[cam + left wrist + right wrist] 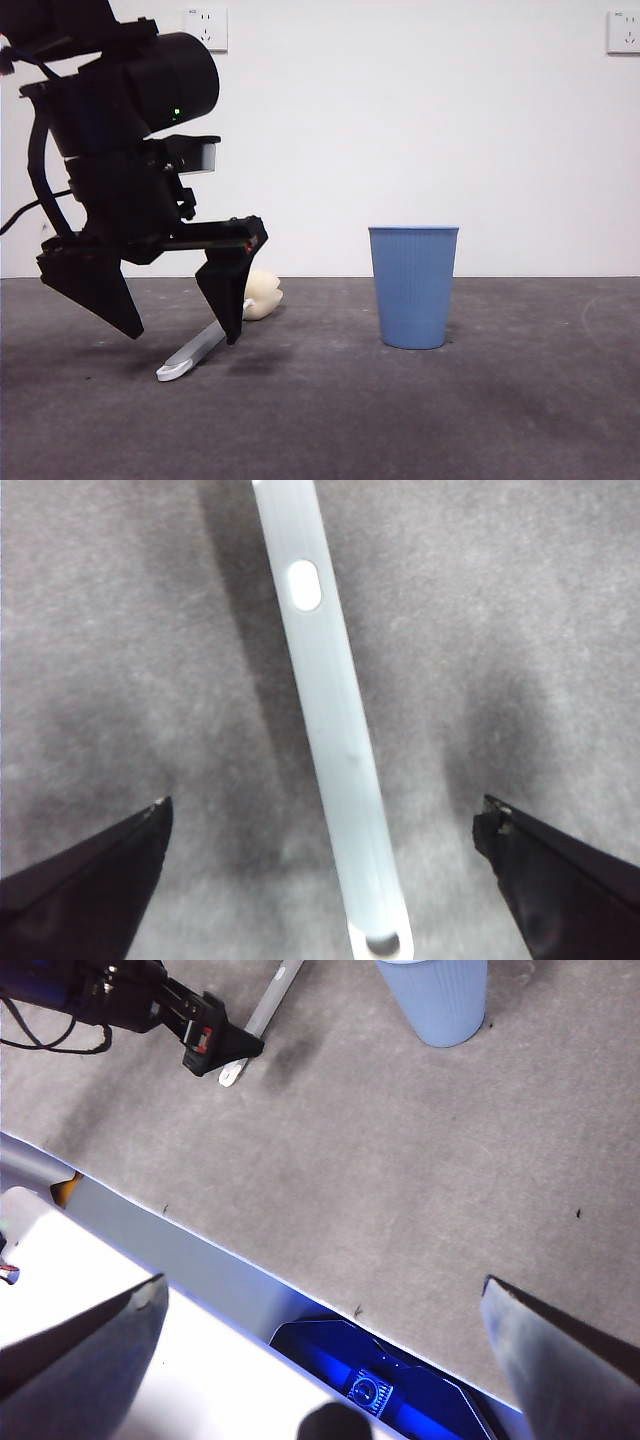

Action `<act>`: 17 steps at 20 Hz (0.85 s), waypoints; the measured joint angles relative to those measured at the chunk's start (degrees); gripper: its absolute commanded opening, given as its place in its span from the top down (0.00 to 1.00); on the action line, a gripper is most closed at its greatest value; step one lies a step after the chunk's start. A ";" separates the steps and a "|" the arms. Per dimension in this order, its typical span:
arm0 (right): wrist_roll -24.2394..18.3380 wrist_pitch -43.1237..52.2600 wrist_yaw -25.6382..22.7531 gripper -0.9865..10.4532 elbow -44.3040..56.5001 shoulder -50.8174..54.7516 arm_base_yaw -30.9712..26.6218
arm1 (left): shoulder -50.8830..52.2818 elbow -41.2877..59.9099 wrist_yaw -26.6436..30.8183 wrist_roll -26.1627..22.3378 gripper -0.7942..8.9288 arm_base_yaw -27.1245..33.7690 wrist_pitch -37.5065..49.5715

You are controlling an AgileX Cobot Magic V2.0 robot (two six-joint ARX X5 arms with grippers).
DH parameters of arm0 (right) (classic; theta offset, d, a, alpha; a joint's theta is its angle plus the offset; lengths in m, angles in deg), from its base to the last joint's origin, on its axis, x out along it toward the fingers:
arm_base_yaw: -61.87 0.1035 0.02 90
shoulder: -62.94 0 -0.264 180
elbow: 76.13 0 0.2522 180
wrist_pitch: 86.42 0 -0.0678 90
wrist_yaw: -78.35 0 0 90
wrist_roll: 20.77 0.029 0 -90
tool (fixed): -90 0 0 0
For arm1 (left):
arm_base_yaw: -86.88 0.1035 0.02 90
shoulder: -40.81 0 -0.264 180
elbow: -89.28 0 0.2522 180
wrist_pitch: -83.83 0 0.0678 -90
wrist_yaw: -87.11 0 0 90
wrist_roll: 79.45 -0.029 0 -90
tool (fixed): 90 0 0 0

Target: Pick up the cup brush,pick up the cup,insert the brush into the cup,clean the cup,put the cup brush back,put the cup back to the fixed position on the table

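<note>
Left pincer (180, 335) gapes wide astride the cup brush (200, 350) lower left; the cup (413, 286) stands apart, centre-right; right pincer (320, 1310) wide too.

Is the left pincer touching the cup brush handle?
Apart. The left wrist view shows the left pincer open, bare table between each jaw and the cup brush.

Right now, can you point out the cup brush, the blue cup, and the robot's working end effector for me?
cup brush (330, 730): left wrist view, middle of its grey handle.
cup (413, 285): front view, middle of its ribbed blue wall.
left end effector (180, 325): front view, midway between its open jaws, above the brush handle.
</note>
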 measured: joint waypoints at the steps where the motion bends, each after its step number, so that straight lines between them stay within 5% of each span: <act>1: 0.00 0.00 0.00 0.39 0.00 0.00 0.00 | -0.37 -0.02 0.17 0.02 0.37 0.00 0.57; 4: 0.00 0.00 0.00 0.39 0.00 0.00 0.00 | -1.95 -0.07 0.44 0.85 0.38 0.00 0.90; 11: 0.00 0.24 0.00 0.39 0.00 0.00 0.00 | -2.32 -0.09 1.16 1.09 0.73 -0.76 0.83; 17: 0.00 0.39 0.00 0.39 0.00 0.00 0.00 | -2.73 -0.11 -1.46 2.78 0.73 -1.40 0.59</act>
